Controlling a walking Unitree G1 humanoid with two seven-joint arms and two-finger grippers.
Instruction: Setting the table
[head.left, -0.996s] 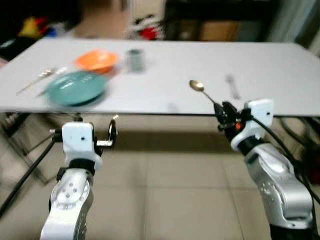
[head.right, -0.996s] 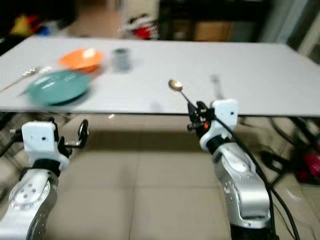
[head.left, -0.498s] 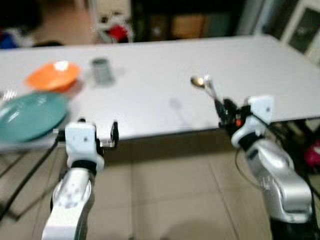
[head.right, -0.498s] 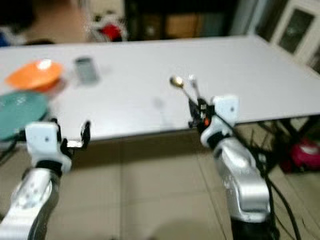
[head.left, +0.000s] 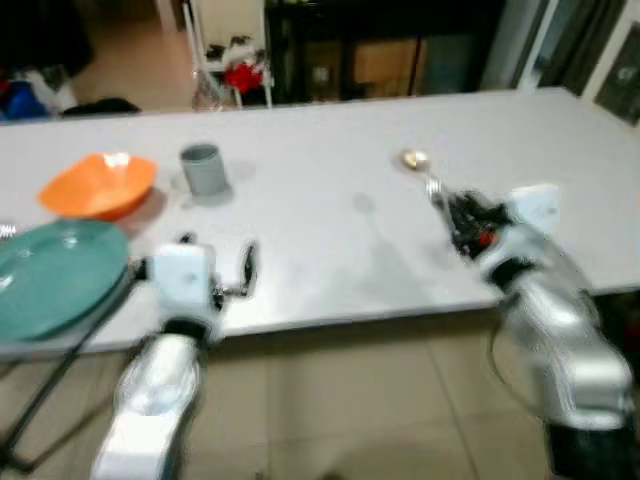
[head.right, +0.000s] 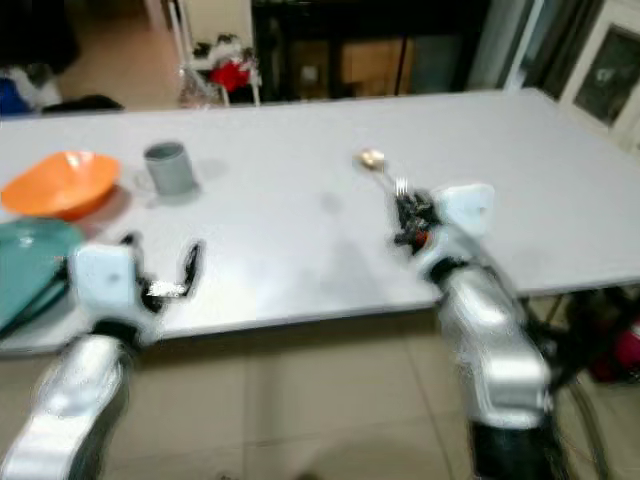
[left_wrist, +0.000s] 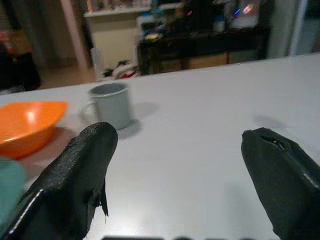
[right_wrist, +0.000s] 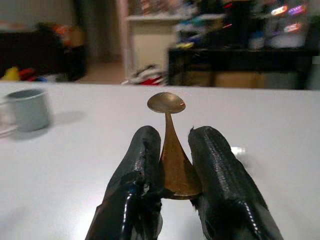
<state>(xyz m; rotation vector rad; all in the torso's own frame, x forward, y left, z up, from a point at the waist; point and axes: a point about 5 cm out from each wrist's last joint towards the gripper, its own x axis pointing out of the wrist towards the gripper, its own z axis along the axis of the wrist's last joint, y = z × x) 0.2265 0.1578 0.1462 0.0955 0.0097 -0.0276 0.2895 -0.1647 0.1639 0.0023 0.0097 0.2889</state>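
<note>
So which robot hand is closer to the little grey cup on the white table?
Left. The left gripper hangs open at the table's near edge, just in front of the grey cup. The right gripper, shut on the golden spoon, is farther off to the cup's right.

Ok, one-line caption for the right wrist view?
Right gripper clamps a gold metal spoon above the white table, grey mug beyond.

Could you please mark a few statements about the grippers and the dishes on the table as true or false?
1. The right gripper holds a gold spoon. True.
2. The left gripper grips the grey cup. False: it is open, apart from the cup.
3. The orange bowl sits on the teal plate. False: it stands beside the plate.
4. The cup stands upright on the table. True.
</note>
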